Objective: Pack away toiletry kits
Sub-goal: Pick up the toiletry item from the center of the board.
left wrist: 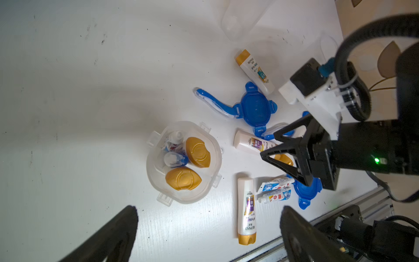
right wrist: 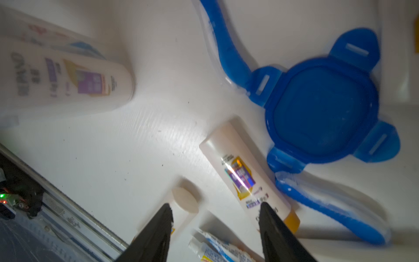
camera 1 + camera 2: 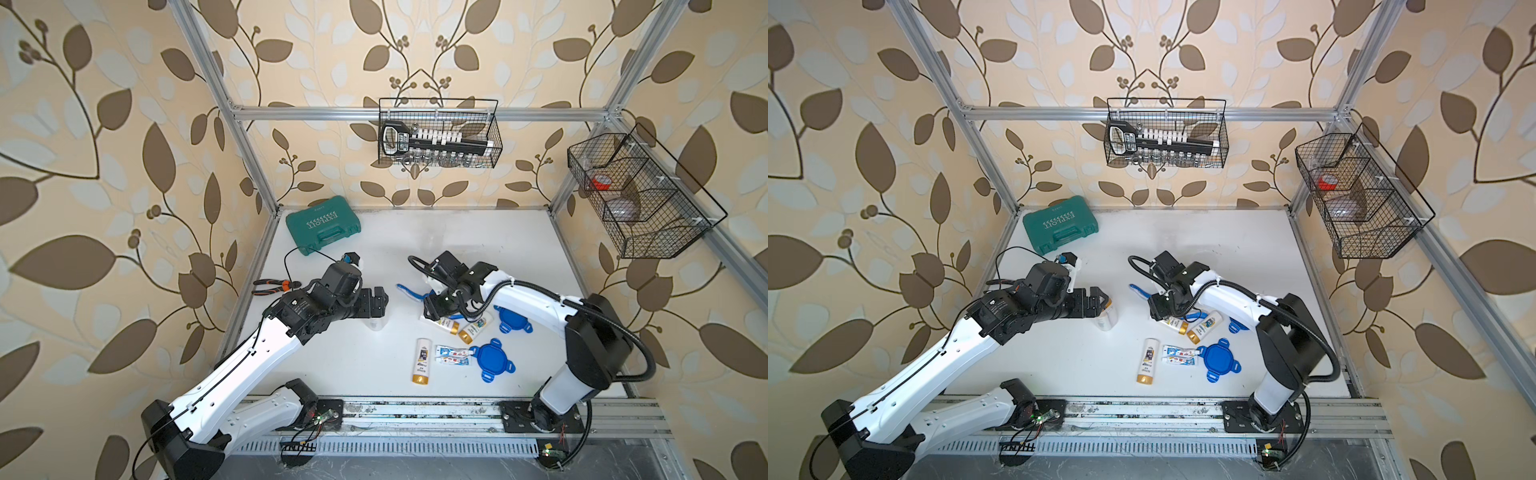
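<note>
Jar (image 1: 156,175), clear, holds 2 gold-capped bottles (image 1: 198,152); left end effector (image 1: 208,209), right end effector (image 2: 215,205) released.

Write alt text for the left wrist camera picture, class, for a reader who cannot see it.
An open clear jar on a white table holds two gold-capped bottles and small toothpaste tubes. Beside it lie loose bottles, blue lids and toothbrushes, with the right gripper open above one bottle.

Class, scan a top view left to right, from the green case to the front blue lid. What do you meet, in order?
Green tool case → clear jar → lone gold-capped bottle → two toothpaste tubes → blue lid.
</note>
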You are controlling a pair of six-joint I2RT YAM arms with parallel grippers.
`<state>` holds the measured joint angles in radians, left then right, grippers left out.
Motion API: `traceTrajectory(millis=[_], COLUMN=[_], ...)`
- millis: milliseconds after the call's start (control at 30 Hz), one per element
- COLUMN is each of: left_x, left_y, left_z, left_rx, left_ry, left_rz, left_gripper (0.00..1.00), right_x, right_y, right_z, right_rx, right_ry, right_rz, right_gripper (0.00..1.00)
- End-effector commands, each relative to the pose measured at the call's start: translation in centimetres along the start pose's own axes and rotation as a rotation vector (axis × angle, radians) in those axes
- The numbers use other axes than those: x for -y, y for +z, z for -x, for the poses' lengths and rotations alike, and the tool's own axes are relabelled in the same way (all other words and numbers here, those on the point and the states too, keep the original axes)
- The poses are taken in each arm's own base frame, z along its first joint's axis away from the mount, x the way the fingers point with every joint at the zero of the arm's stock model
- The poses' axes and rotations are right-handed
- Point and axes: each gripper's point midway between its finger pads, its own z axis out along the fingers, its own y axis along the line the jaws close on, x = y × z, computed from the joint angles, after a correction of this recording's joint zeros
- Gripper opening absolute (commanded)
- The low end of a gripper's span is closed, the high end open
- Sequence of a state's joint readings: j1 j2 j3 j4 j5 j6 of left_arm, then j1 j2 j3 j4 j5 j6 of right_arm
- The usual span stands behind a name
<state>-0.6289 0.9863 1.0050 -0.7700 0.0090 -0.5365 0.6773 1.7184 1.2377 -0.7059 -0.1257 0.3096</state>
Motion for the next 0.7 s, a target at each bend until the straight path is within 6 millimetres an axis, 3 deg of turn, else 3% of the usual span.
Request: traceTrajectory(millis=[0, 400, 667], left_x=[0.7, -0.9, -1.3], left_y=[-0.8, -1.4, -2.1], left_z=[0.1, -0.7, 0.0], left_rx=[-0.007, -0.022, -0.004], left_ry=[-0.042, -0.187, -0.211], left_rz=[-0.034, -0.007, -0.001], left_gripper=[0.99, 0.99, 0.99], right_x=[0.1, -0.2, 0.8], right_y=[1.3, 6.1, 8.9], right_z=[2.8, 7.2, 6.2], right_rx=[0.022, 0.014, -0.039], right_ry=[-0.049, -0.060, -0.078], right_rz=[-0.012, 0.017, -0.027], right_gripper=[0.61, 0.62, 0.61])
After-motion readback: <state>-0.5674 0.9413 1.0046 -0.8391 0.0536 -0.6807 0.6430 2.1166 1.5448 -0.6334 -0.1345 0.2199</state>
